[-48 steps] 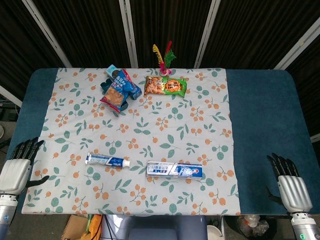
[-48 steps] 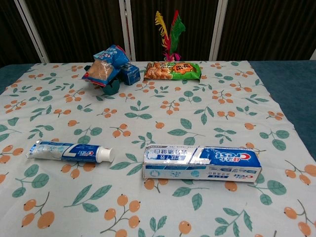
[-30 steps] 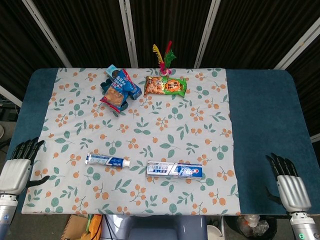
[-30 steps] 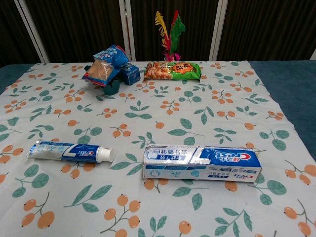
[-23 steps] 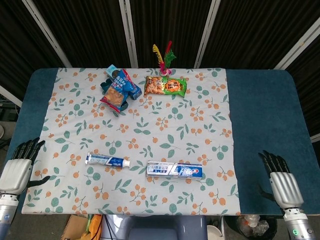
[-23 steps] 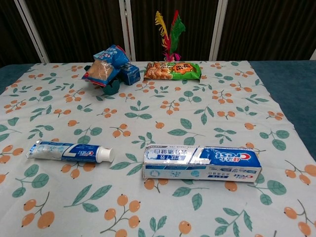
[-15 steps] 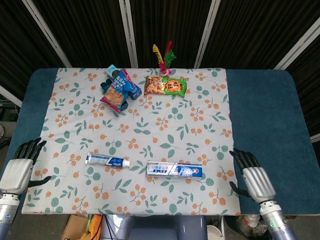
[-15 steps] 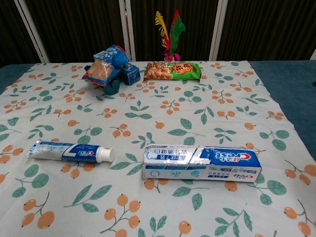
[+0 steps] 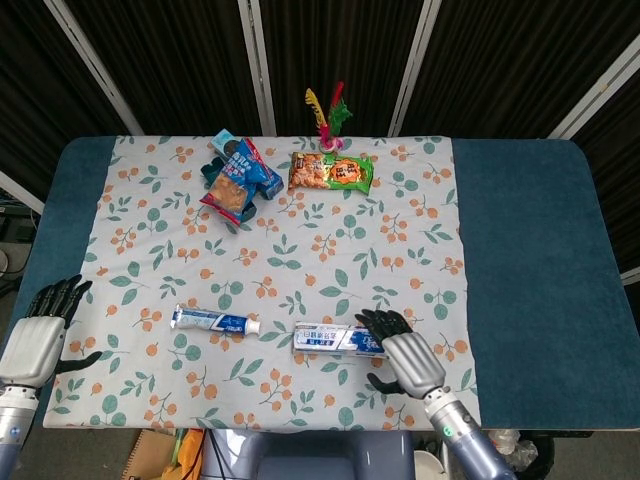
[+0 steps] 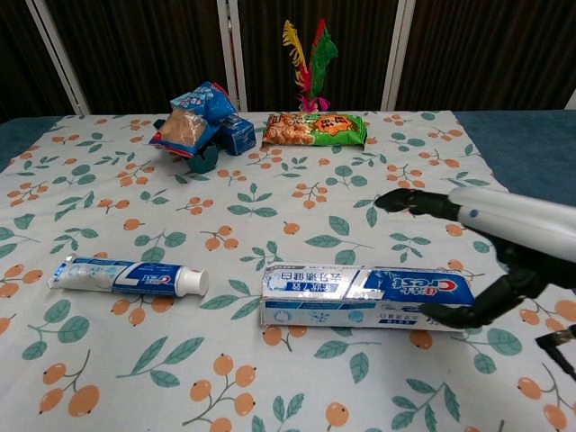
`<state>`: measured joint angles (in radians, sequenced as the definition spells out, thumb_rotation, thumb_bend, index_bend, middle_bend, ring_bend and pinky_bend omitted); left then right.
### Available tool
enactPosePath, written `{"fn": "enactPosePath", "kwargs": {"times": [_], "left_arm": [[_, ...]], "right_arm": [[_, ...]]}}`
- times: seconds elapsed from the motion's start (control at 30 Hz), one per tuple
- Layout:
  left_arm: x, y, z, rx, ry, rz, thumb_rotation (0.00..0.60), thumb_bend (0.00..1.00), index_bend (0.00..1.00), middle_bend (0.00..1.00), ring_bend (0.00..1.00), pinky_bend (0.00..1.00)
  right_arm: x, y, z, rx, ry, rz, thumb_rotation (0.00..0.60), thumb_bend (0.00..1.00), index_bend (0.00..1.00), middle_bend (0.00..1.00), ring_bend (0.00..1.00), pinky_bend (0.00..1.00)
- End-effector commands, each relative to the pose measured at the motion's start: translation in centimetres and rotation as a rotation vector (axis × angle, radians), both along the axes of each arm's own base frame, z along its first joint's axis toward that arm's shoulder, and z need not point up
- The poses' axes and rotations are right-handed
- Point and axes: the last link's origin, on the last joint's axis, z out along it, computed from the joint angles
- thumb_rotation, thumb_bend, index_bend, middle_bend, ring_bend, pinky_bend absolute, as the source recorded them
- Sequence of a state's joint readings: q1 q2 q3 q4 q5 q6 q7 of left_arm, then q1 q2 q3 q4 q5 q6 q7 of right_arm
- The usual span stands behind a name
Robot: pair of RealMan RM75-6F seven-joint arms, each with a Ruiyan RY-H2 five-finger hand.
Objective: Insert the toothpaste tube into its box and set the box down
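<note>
- Reaching for the toothpaste box (image 10: pixel 367 298) with the right hand (image 10: pixel 490 243), fingers spread and holding nothing, thumb tip coming close by the box's near right edge (contact not clear from either view).
- Hovering over the right end of the box in the head view, right hand (image 9: pixel 400 355) hiding that end from above.
- Waiting at the near left table edge with the left hand (image 9: pixel 36 330), fingers apart, empty, well apart from the toothpaste tube (image 10: pixel 126 275).
- Lying flat on the flowered cloth (image 9: pixel 300 250), tube to the left and box to the right, cap pointing toward the box, a gap between them.
- Judging the step as the first grasp only: nothing lifted, nothing inserted yet.
- Needing next, most likely, a closing of the right hand round the box and a lift, then a pick-up of the tube by the left hand (open flap end unclear from here).
- Showing no contents inside the box; whether its ends are open, cannot tell.
- Sitting at the far side: snack packets (image 9: pixel 331 172) and a blue packet pile (image 9: pixel 237 178), uninvolved.
</note>
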<state>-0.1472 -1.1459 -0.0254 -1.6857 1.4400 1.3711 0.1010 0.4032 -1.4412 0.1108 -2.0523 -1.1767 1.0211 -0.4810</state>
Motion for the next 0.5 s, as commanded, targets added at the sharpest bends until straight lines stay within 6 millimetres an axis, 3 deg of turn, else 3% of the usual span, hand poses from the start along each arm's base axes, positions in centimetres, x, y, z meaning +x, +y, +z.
{"fn": "enactPosePath", "kwargs": {"times": [0.03,0.5], "left_arm": [[0.0,0.0,0.0,-0.001,-0.002,0.000,0.600,0.00,0.03,0.00,0.00,0.04],[0.0,0.0,0.0,-0.005,-0.010,0.007,0.600,0.00,0.03,0.00,0.00,0.04]], "right_arm": [[1.4,-1.0,-1.7,0.025,-0.008,0.010,0.600,0.33,0.00,0.09,0.00,0.01],[2.2,-3.0,-5.3,0.028,0.027,0.000,0.600,0.33,0.00,0.10,0.00,0.01]]}}
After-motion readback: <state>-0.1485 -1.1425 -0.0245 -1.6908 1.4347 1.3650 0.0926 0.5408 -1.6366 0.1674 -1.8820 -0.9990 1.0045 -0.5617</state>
